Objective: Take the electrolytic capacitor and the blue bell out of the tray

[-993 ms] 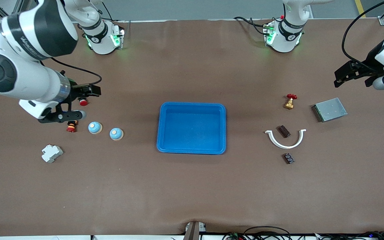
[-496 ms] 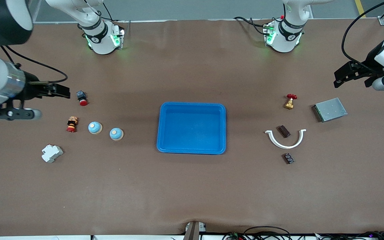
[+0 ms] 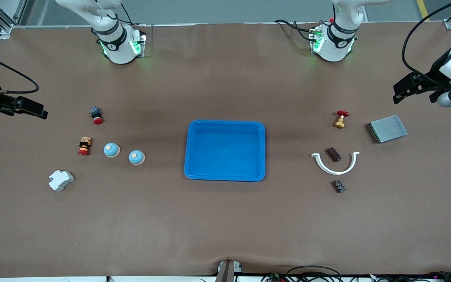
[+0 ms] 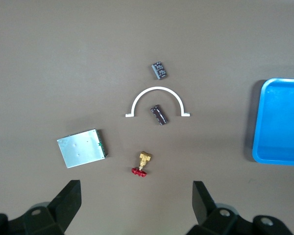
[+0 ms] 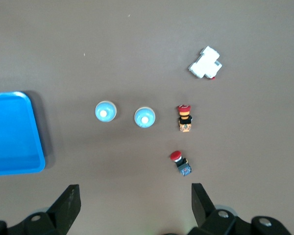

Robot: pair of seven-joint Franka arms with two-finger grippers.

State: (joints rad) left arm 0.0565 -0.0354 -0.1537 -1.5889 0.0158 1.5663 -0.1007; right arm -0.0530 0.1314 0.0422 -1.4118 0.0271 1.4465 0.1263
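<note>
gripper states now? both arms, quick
Left gripper: open, holding nothing, up over the table's left-arm end near the metal box.
Right gripper: open, holding nothing, up over the table's right-arm end.

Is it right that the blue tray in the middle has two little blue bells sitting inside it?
Not quite. The blue tray is empty. The two blue bells sit on the table beside it, toward the right arm's end. The front view shows this.
</note>
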